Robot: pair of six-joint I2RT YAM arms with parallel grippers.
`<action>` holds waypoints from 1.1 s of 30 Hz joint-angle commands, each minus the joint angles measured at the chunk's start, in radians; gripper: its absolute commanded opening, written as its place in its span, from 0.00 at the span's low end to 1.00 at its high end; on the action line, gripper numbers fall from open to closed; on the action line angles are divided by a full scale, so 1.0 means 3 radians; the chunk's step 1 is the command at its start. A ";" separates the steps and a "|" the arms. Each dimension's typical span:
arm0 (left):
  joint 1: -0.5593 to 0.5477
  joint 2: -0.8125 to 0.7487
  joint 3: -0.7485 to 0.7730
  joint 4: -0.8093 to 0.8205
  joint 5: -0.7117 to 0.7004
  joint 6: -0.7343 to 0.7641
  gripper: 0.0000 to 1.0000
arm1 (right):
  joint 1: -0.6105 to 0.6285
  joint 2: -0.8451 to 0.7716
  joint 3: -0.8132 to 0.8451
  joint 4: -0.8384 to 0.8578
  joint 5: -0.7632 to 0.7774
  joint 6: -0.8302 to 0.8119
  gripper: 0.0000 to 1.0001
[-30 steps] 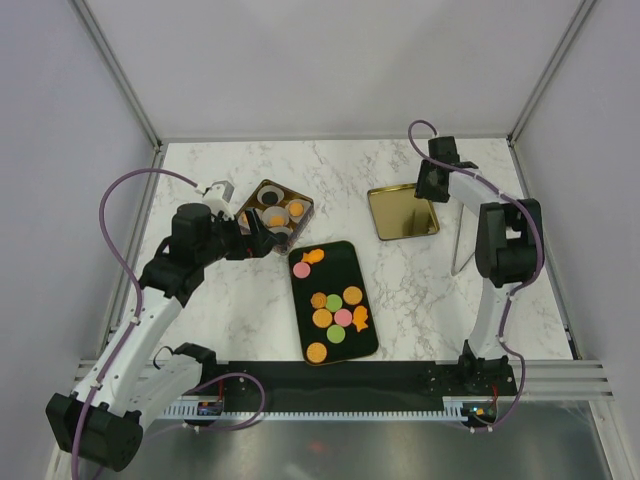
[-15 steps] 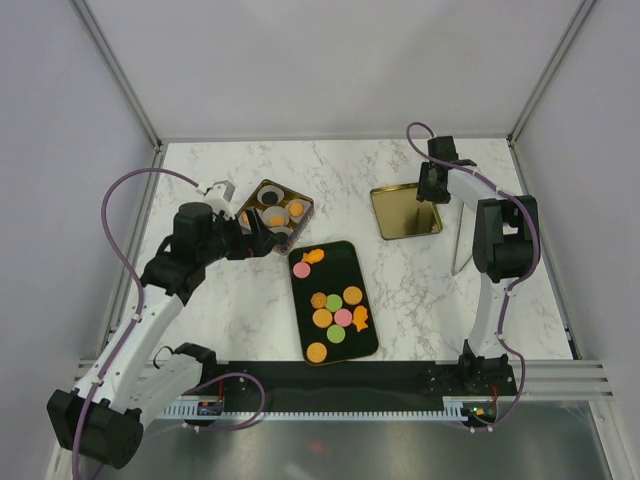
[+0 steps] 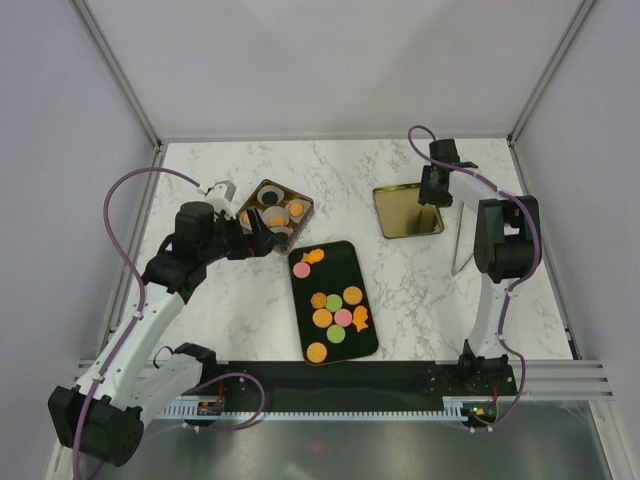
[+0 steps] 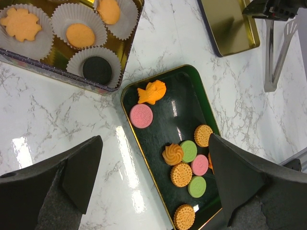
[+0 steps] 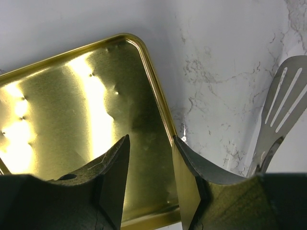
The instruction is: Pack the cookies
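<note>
Just beyond the left gripper [image 3: 265, 235], cookies [image 4: 188, 151] fill a tray [image 4: 177, 115].

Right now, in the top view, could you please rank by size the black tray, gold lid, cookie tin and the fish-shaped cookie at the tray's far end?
1. black tray
2. gold lid and cookie tin, about alike; unranked
3. fish-shaped cookie

Overhead wide, wrists close (sharing gold tray [image 3: 405, 215])

Passage beside the right claw [image 5: 150, 140] is narrowed by the spatula [image 5: 266, 136]; bare desk [image 3: 400, 285] is left toward the black tray [image 3: 340, 262].
</note>
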 commanded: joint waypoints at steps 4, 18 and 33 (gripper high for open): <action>-0.0008 0.0017 0.0104 0.0127 -0.0008 -0.0050 1.00 | -0.0097 -0.0231 -0.0118 0.0099 0.0034 -0.0042 0.49; -0.0008 0.0022 0.0073 0.0122 -0.0018 -0.0040 1.00 | -0.0189 -0.0548 -0.0282 0.0248 -0.0227 0.0024 0.50; -0.0003 0.0058 0.0093 0.0132 0.0048 -0.0060 1.00 | -0.0282 -0.0104 -0.0215 0.0202 -0.0467 -0.0042 0.50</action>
